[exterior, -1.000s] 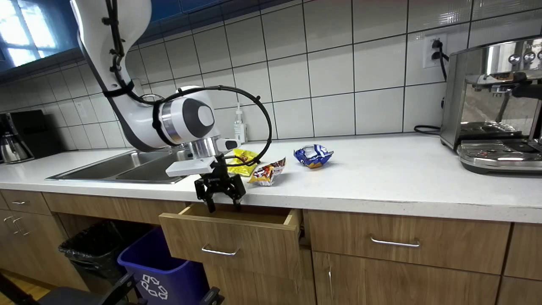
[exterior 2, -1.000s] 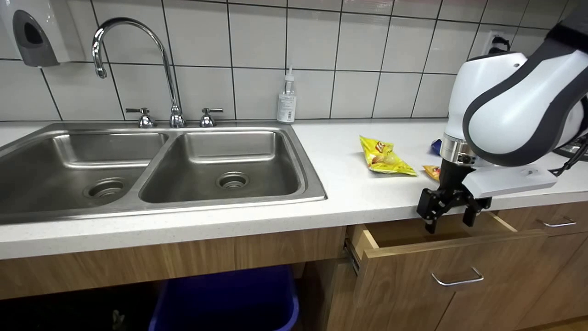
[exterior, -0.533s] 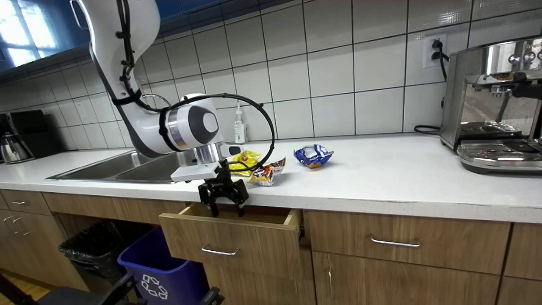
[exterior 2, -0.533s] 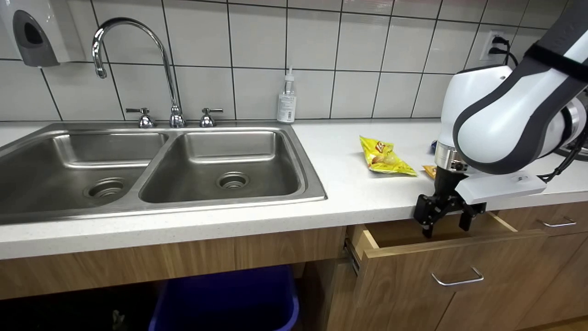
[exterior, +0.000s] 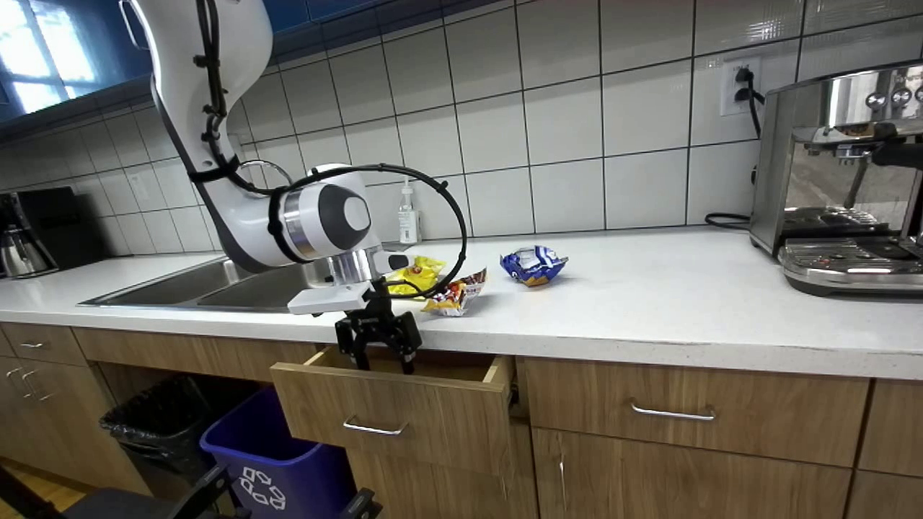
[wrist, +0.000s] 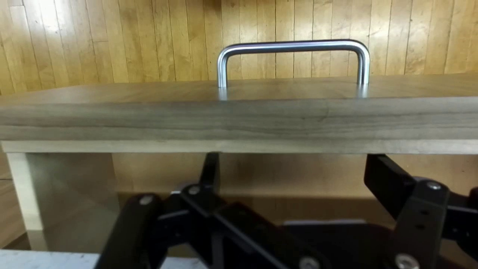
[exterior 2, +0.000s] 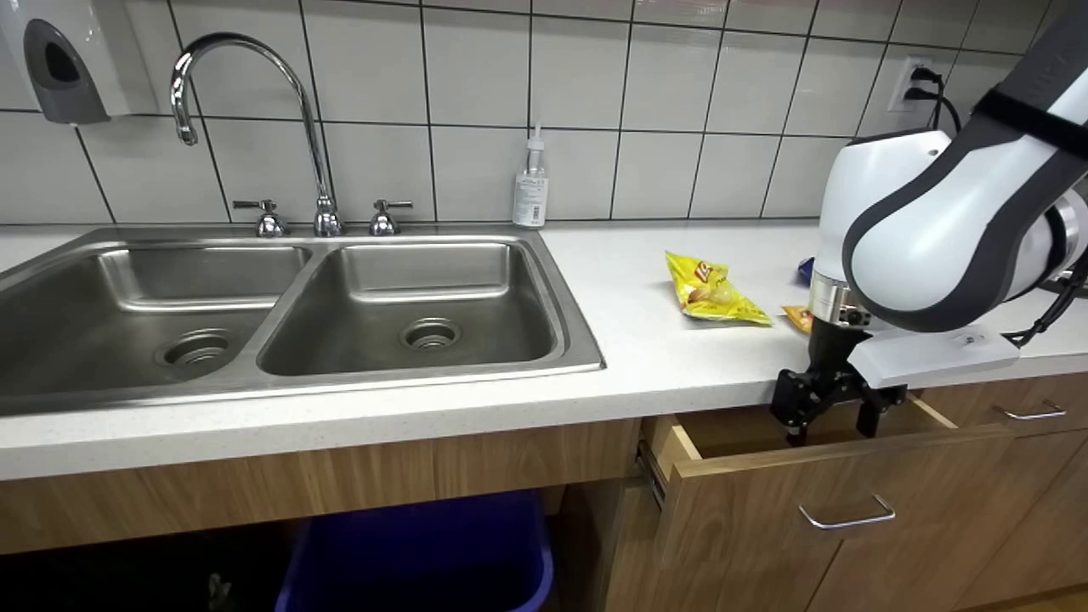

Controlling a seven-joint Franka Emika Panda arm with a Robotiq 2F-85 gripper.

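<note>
My black gripper (exterior: 385, 365) points down over the pulled-out wooden drawer (exterior: 404, 414), with its fingertips below the top of the drawer front. The gripper (exterior 2: 831, 433) and drawer (exterior 2: 756, 527) also show in an exterior view. In the wrist view, the gripper (wrist: 294, 156) is wide open with nothing between its fingers. Its tips are close behind the drawer front (wrist: 239, 121); I cannot tell whether they touch it. The silver handle (wrist: 295, 46) is on the far side of that front. A pale strip low between the fingers is unclear.
On the white counter (exterior: 649, 303) lie a yellow chip bag (exterior 2: 714, 293), an orange-and-brown snack bag (exterior: 458, 294) and a blue bag (exterior: 533, 265). A steel sink (exterior 2: 586, 357) and a coffee machine (exterior: 851, 238) flank them. A blue recycling bin (exterior: 274, 461) stands below.
My gripper has come down deeper into the drawer and shifted a little towards the drawer front. It stays open. The drawer and the bags have not moved.
</note>
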